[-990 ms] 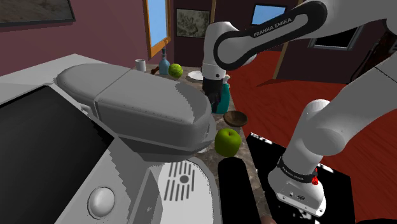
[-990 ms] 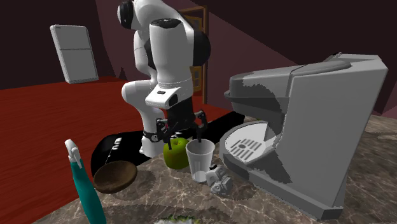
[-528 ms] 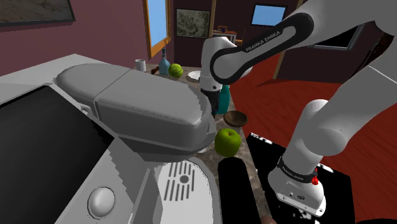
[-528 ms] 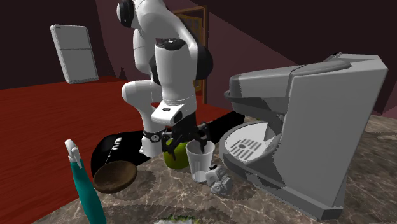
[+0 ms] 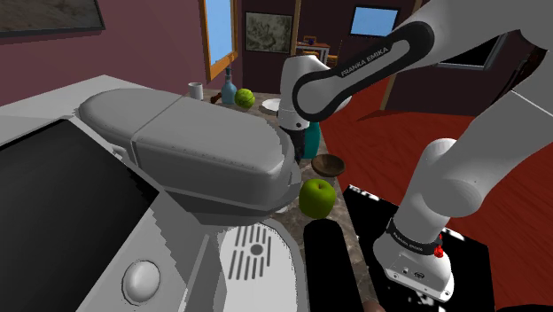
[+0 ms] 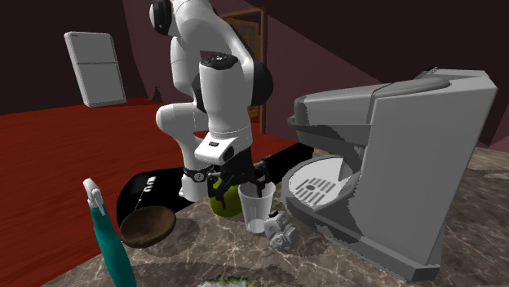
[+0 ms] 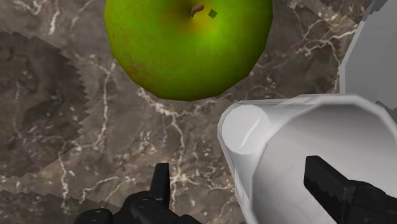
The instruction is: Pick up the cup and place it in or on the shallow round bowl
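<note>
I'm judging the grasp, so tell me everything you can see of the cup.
The cup is a plain translucent whitish tumbler, wider at the rim, open end up. It stands upright on the marbled counter between the green apple and the grey coffee machine. The open hand straddles one wall, one finger outside, one inside; neither plainly touches it.

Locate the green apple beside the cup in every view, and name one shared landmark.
Shoulder view: green apple at centre, right of the grey coffee machine.
Second exterior view: apple lower centre, behind the gripper, left of the cup.
Wrist view: apple beyond the gripper, beside the cup.
Landmark: the coffee machine.
</note>
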Robot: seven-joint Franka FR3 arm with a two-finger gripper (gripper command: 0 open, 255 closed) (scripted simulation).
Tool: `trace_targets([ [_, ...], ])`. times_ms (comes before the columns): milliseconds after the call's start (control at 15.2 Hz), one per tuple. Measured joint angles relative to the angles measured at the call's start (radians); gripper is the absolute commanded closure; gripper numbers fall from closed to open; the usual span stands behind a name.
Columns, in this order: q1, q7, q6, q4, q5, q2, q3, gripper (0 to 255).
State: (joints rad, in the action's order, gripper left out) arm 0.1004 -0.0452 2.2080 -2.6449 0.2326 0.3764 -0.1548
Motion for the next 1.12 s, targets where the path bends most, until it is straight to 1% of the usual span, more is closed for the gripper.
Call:
trace_targets([
  [660, -0.001, 0.0, 0.0, 0.001, -0.001, 0.001, 0.001, 255],
  [1122, -0.002, -0.012, -0.095, 0.045, -0.01, 0.052, 0.006, 255],
])
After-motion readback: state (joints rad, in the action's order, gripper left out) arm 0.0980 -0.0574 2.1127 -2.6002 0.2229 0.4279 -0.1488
